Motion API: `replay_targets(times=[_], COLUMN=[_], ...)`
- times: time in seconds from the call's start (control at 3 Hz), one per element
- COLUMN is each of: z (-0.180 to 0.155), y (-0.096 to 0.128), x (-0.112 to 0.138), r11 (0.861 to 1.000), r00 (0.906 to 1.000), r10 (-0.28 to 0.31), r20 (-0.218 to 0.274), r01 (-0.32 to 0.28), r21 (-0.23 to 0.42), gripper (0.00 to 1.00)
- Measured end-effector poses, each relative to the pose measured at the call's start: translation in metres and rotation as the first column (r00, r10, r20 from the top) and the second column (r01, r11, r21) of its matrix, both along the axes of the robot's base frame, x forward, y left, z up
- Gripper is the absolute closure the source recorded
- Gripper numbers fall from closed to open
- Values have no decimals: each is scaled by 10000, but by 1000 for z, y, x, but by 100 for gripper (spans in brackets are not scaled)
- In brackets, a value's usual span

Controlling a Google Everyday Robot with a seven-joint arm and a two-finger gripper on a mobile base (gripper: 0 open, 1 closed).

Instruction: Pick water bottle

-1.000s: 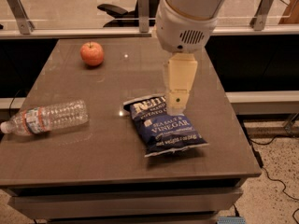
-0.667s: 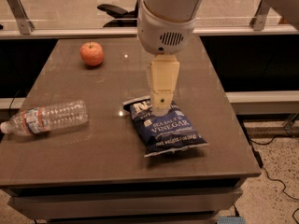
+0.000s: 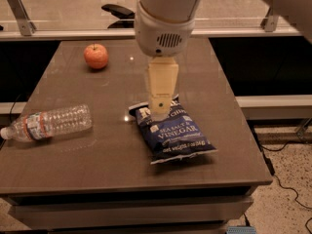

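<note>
The water bottle [image 3: 48,123] lies on its side at the table's left edge. It is clear ribbed plastic with a white cap pointing left and a red, white and blue label band. My gripper [image 3: 160,112] hangs from the white arm over the middle of the table, above the top end of a blue chip bag. It is well to the right of the bottle and holds nothing that I can see.
A blue sea salt and vinegar chip bag [image 3: 173,133] lies right of centre. A red apple [image 3: 96,56] sits at the back left. The brown table [image 3: 97,165] ends close to the bottle's cap. A railing and glass panel run behind.
The arm and gripper have moved steadily to the left, from above the bag's right part towards its left top corner. The bottle, bag and apple have not moved.
</note>
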State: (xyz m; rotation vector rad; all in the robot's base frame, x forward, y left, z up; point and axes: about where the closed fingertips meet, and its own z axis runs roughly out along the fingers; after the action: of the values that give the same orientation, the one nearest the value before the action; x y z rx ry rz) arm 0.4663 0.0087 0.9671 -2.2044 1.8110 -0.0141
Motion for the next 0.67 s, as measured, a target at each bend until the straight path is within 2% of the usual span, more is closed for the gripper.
replay_targets(times=[0.67], z=[-3], y=[53], x=[-2], r11=[9960], r00=[9960], r10=[888], r20=[-44], r01=[-888], r21=[59], gripper=[0])
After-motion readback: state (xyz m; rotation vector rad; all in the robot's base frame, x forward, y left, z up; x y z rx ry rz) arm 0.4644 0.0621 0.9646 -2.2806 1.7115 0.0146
